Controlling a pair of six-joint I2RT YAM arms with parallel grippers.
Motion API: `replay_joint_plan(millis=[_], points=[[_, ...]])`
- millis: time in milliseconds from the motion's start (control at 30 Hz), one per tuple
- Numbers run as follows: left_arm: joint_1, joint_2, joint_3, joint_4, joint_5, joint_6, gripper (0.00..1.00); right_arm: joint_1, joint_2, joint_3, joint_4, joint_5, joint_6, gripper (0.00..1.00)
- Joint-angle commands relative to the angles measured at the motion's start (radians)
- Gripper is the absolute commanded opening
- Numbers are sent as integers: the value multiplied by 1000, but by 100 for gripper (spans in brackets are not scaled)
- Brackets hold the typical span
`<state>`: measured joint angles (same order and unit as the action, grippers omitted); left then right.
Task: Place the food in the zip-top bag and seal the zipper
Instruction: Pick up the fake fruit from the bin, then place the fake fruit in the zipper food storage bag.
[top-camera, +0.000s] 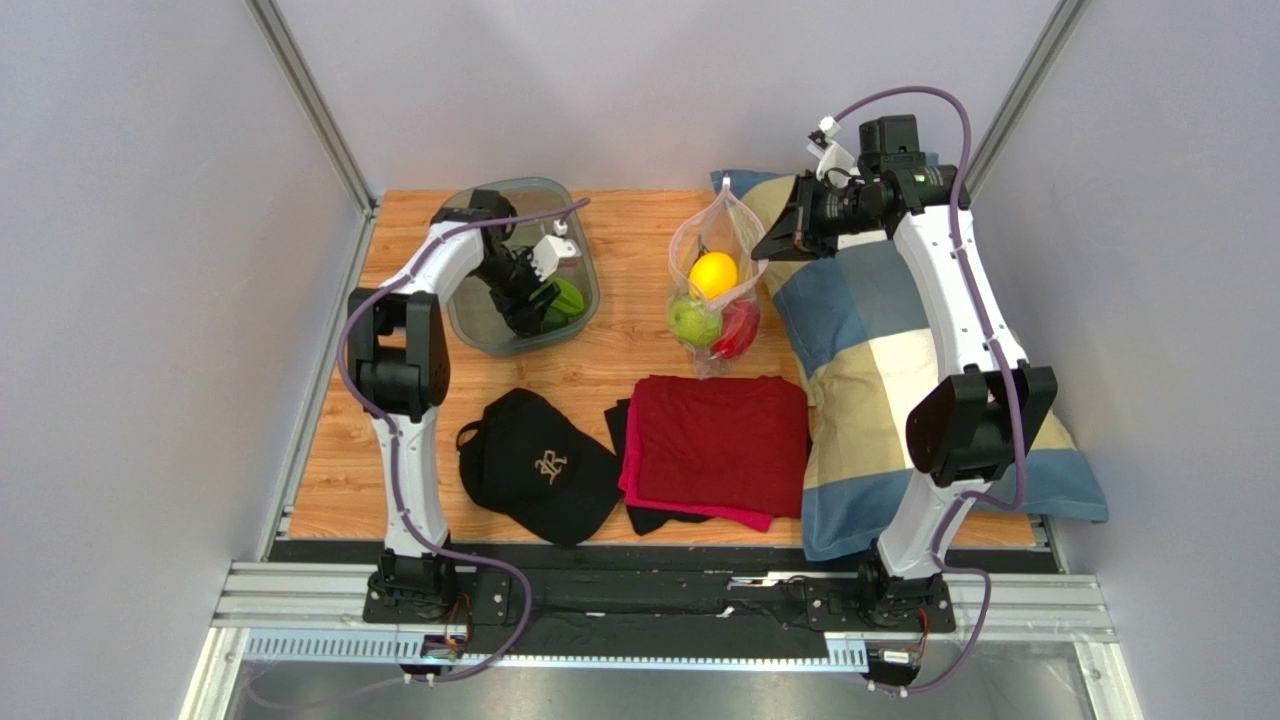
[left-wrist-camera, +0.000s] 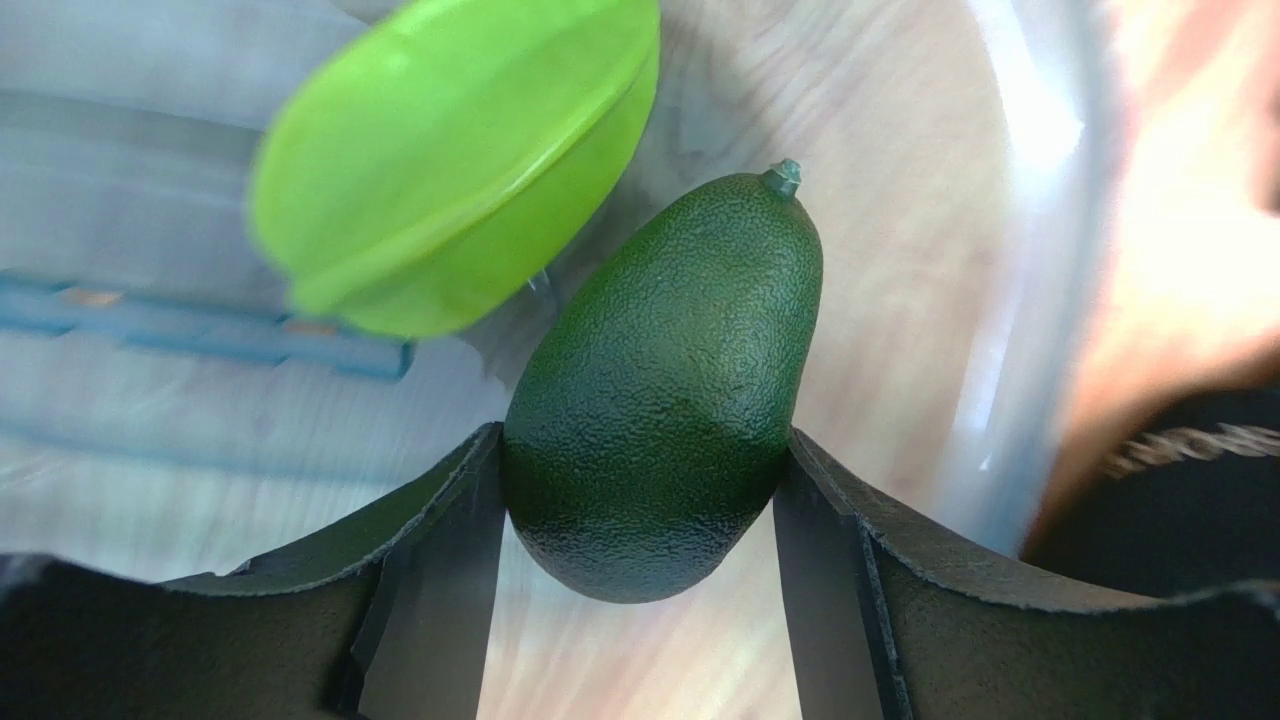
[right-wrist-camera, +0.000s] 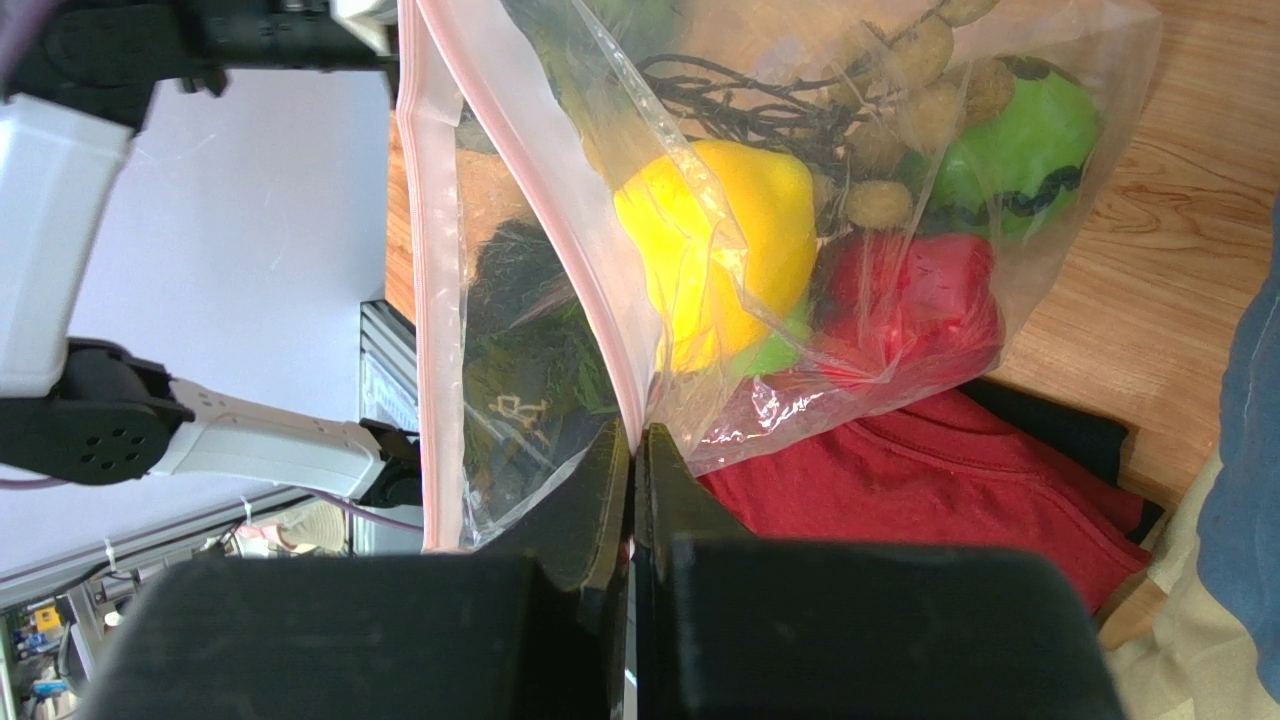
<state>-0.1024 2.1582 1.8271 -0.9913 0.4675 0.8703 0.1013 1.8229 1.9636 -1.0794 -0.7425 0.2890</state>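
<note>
My left gripper (left-wrist-camera: 639, 495) is shut on the dark green piece (left-wrist-camera: 661, 390), both fingers against its sides, inside the grey-green tray (top-camera: 496, 203). The green star fruit (left-wrist-camera: 451, 150) lies just beyond it. My right gripper (right-wrist-camera: 634, 450) is shut on the zip-top bag's (top-camera: 718, 240) mouth edge, on the pinkish zipper strip (right-wrist-camera: 526, 165), and holds the bag up with its mouth open. In the bag are the yellow lemon (right-wrist-camera: 721, 248), red pepper (right-wrist-camera: 909, 308), a green apple (right-wrist-camera: 1022, 143) and the brownish grape bunch (right-wrist-camera: 902, 90).
A black cap (top-camera: 534, 458) and a folded red cloth (top-camera: 718, 443) on a black cloth lie near the table's front. A blue and cream checked pillow (top-camera: 887, 345) covers the right side. The tray wall (left-wrist-camera: 1022, 300) rises close to my left fingers.
</note>
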Motion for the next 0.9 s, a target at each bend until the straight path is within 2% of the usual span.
replay_joint_plan(millis=[0, 67, 133, 200, 333, 467, 600, 800, 867], points=[[20, -202, 116, -58, 181, -80, 40, 0, -25, 15, 33, -3, -2, 0], [7, -241, 159, -18, 296, -219, 37, 1, -22, 15, 36, -5, -2, 0], [-61, -273, 234, 29, 300, -362, 36, 8, -16, 15, 39, -8, -1, 0], [-126, -276, 324, 40, 278, -431, 37, 11, -13, 17, 42, -9, 2, 0], [-253, -278, 402, 176, 263, -688, 37, 15, -8, 30, 41, -17, 3, 0], [-385, -261, 408, 273, 223, -810, 38, 17, -16, 38, 42, -18, 1, 0], [-448, -216, 388, 315, 209, -945, 39, 17, -23, 38, 38, -20, -2, 0], [-477, -201, 294, 289, 198, -1027, 40, 15, -37, 40, 32, -17, -10, 0], [-480, -192, 291, 235, 194, -1030, 44, 12, -42, 38, 32, -17, -10, 0]])
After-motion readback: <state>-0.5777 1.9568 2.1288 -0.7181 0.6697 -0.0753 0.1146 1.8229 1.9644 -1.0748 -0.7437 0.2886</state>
